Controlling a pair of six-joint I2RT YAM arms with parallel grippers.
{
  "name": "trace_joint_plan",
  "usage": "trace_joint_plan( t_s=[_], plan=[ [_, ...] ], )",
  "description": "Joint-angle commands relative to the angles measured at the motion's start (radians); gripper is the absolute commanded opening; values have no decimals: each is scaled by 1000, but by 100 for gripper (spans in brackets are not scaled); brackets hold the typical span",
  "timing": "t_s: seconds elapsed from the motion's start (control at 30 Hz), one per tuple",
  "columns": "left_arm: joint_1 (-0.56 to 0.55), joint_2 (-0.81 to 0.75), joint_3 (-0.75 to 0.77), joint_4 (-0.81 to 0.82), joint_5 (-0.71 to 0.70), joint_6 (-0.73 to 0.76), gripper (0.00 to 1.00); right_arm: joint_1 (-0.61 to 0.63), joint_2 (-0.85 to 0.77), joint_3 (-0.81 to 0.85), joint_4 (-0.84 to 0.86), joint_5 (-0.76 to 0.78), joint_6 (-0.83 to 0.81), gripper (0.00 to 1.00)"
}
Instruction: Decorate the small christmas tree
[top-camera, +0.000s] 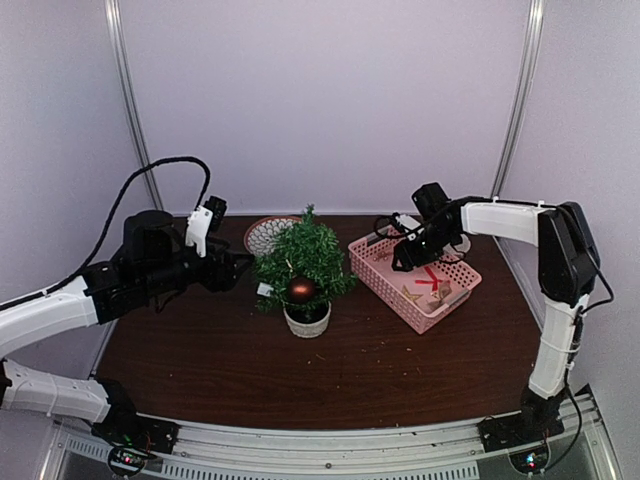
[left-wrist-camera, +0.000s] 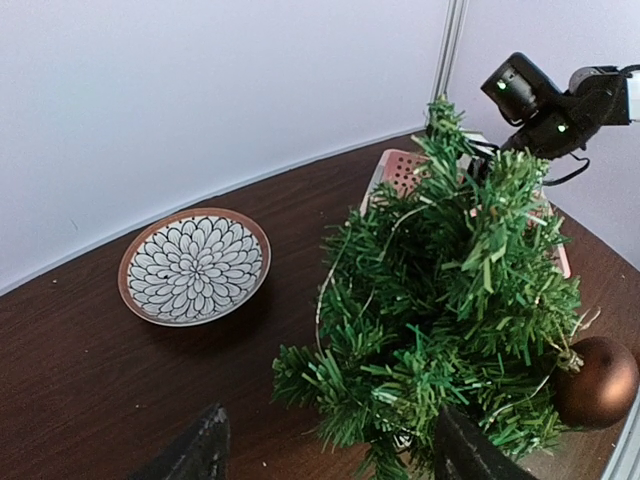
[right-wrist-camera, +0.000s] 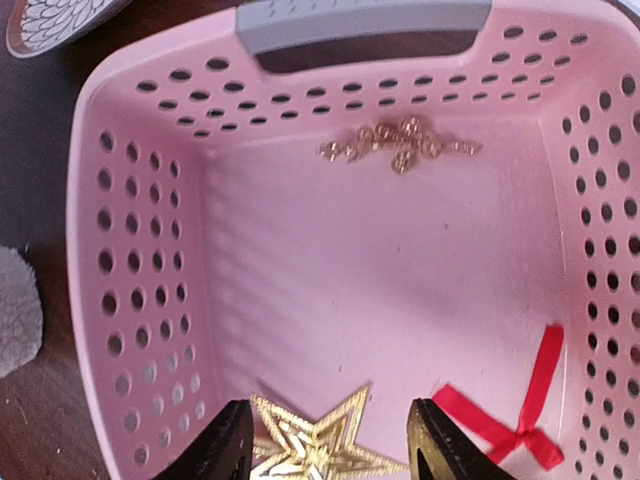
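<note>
Top external view shows the tree (top-camera: 305, 255) standing straight in its little white pot (top-camera: 307, 322) near the middle of the desk (top-camera: 200, 370), between a flowery bowl (top-camera: 268, 235) at the back left and a pink basket (top-camera: 415, 280) on the right. One brown ball (top-camera: 301, 290) already hangs low on the front of it. The left pincer (left-wrist-camera: 330, 430) is spread wide, holds nothing, and sits just beside the tree's left side, high up. The right pincer (right-wrist-camera: 328, 420) is also spread, inside the basket, with a gold star (right-wrist-camera: 315, 440) lying between its fingers; I cannot tell if it touches the star. A red ribbon (right-wrist-camera: 510, 420) and a gold sprig (right-wrist-camera: 400, 145) lie in the basket too. I think the tree is light and would tip over with a hard push. Its branches look soft and bendy, so they would give way if squeezed and would not make a firm hold. The pot looks hard and smooth, so it may slip. The best place to steady the tree is probably low down, at the pot or the stem just above it, while the other arm hangs things on the branch tips or sets the star on top.
</note>
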Motion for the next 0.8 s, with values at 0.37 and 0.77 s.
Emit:
trace_joint_plan(
  t_s=[0.37,0.77],
  plan=[
    [17,50,29,93,19,-6,70,-26,294,346,56,-20,-51,46],
    [21,69,43,92,19,1,70,-27,448,521,-9,-87,-40,41]
  ],
)
